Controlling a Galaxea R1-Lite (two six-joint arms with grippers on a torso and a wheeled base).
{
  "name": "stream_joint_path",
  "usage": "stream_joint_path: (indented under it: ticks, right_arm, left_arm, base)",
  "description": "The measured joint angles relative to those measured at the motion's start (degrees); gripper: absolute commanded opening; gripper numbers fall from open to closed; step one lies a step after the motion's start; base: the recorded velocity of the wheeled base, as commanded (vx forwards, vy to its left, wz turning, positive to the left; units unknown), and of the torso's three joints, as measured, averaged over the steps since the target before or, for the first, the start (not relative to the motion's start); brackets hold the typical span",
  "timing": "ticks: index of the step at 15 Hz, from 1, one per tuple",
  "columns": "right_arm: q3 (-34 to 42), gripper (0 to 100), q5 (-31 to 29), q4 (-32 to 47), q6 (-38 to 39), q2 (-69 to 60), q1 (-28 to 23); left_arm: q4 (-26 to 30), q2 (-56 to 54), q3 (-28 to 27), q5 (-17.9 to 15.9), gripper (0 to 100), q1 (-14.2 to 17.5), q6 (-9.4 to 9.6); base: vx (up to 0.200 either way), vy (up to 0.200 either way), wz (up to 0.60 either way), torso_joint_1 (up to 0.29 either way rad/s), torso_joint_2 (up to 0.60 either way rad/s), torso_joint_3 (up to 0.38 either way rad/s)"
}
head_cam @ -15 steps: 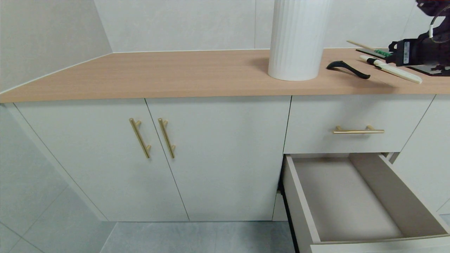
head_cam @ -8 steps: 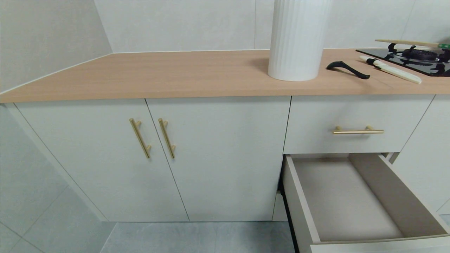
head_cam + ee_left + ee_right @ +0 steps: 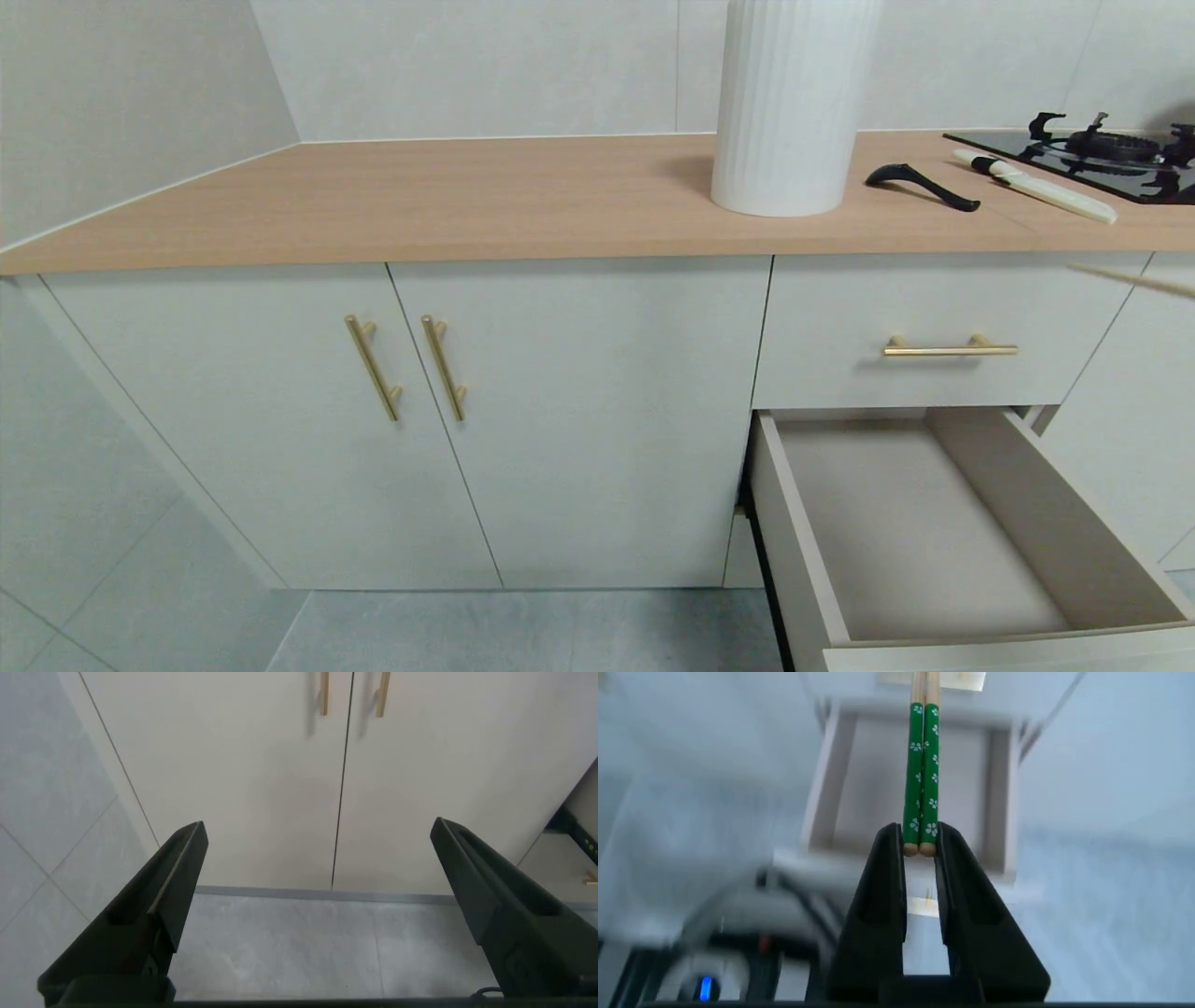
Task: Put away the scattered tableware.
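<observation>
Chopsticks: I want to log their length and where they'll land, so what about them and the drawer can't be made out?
- Chopsticks: far ends cut off by the right wrist view's top edge; in the head view, a blurred pale streak cut by the right edge.
- Drawer: front cut off by the head view's bottom edge; blurred in the right wrist view.

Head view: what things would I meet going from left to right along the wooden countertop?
vase → black tool → knife
</observation>
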Motion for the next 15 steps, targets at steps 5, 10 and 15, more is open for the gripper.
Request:
stream_joint_path:
  ticks: [5,10,15]
  right_arm:
    - [18.12,0,4.19,-4.89,0.11,4.04,0.05]
    - [33.35,0,4.68,-25.32,2.46,15.91,1.68]
    - [35.01,0,4.75,-42.07,7.81,32.26,5.38]
  left_arm:
    - [0.02,0.0,0.0,0.02,100,0.0,0.0]
    - [0.0,0.0,0.0,0.02,100,0.0,0.02]
    - [0.0,0.0,0.0,0.02,100,0.0,0.0]
  base:
    - [0.0,0.0,0.0,0.0,0.0,0.0]
    - [0.0,0.0,0.0,0.0,0.0,0.0]
    - [0.0,0.0,0.0,0.0,0.0,0.0]
